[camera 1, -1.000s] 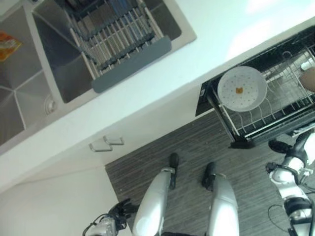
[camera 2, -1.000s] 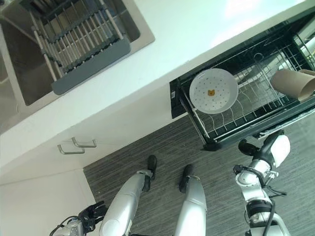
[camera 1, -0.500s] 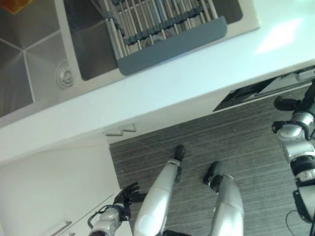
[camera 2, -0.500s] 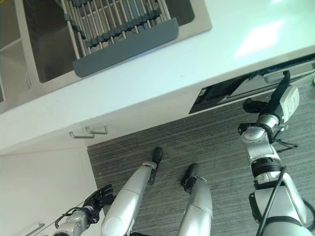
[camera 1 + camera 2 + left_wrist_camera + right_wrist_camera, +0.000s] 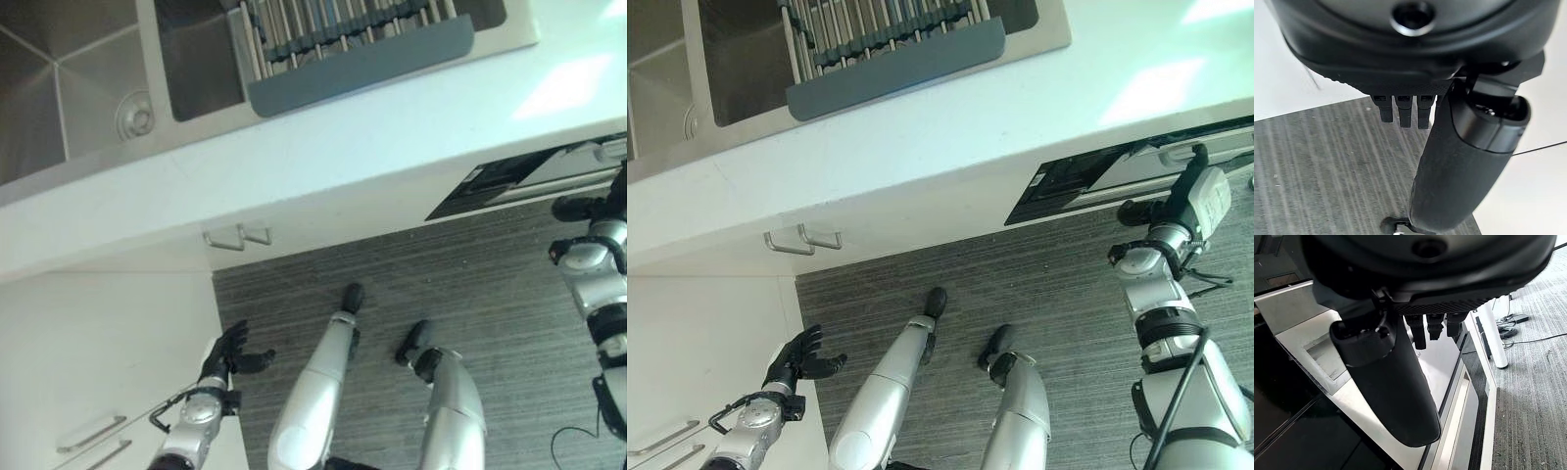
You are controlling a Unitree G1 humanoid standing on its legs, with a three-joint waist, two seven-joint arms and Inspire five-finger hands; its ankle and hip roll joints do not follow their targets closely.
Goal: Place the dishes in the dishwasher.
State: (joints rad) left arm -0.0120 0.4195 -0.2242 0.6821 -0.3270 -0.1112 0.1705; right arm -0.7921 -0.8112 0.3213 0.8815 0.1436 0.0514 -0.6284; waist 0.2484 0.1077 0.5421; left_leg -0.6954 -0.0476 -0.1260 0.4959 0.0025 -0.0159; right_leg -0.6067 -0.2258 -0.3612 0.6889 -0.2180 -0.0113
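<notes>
Nearest lies the dark striped floor point(image 5: 490, 284). Over it, beside a white cabinet point(image 5: 696, 333), the left hand point(image 5: 795, 358) hangs with fingers spread apart and holds nothing. The right hand point(image 5: 1190, 186) is at the dishwasher front point(image 5: 1117, 176), which stands nearly shut beneath the white countertop point(image 5: 323, 157). The right wrist view adds the glossy dark and silver panel point(image 5: 1327, 357) just past the hand, fingers and thumb fairly straight, holding nothing; contact cannot be judged. Two cabinet handles point(image 5: 803, 240) sit under the counter edge. Farthest, the steel sink point(image 5: 88, 88) carries a grey dish rack point(image 5: 358, 44). Any dishes are presumably inside the dishwasher.
</notes>
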